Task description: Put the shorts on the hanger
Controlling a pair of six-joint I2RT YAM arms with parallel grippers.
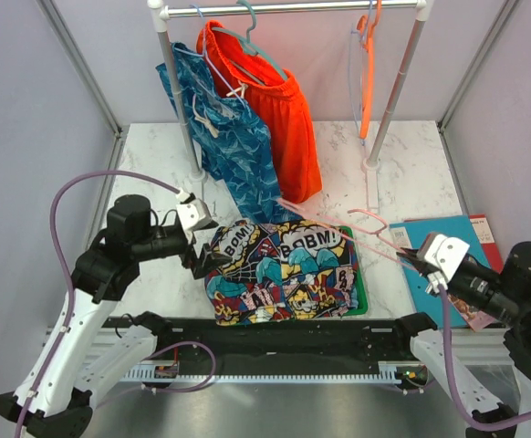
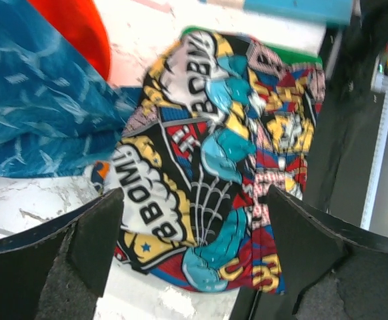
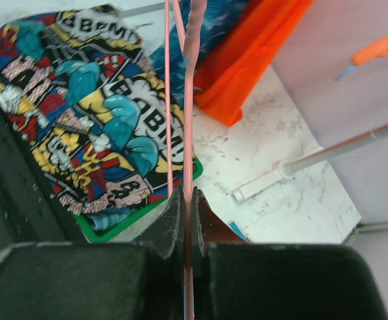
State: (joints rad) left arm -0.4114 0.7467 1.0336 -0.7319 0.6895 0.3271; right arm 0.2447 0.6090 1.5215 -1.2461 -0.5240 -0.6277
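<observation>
The comic-print shorts [image 1: 284, 269] lie crumpled on a green mat [image 1: 362, 297] at the table's front middle. My left gripper [image 1: 202, 258] is open at their left edge. In the left wrist view its fingers [image 2: 94, 233] stand wide apart with the shorts [image 2: 201, 173] showing between them, not gripped. My right gripper [image 1: 420, 263] is shut on one end of the thin pink hanger [image 1: 357, 233], which runs from it diagonally over the shorts' far right corner. The right wrist view shows the hanger [image 3: 189, 100] pinched between the closed jaws [image 3: 189, 207], with the shorts [image 3: 81, 113] beyond it.
A clothes rack at the back holds blue patterned shorts [image 1: 234, 146], orange shorts [image 1: 279, 119] on a teal hanger [image 1: 252, 41], and orange hangers [image 1: 368, 73]. Its post foot [image 1: 372, 164] stands on the table. A blue folder [image 1: 421, 292] lies at right. A black rail [image 1: 275, 333] lines the front edge.
</observation>
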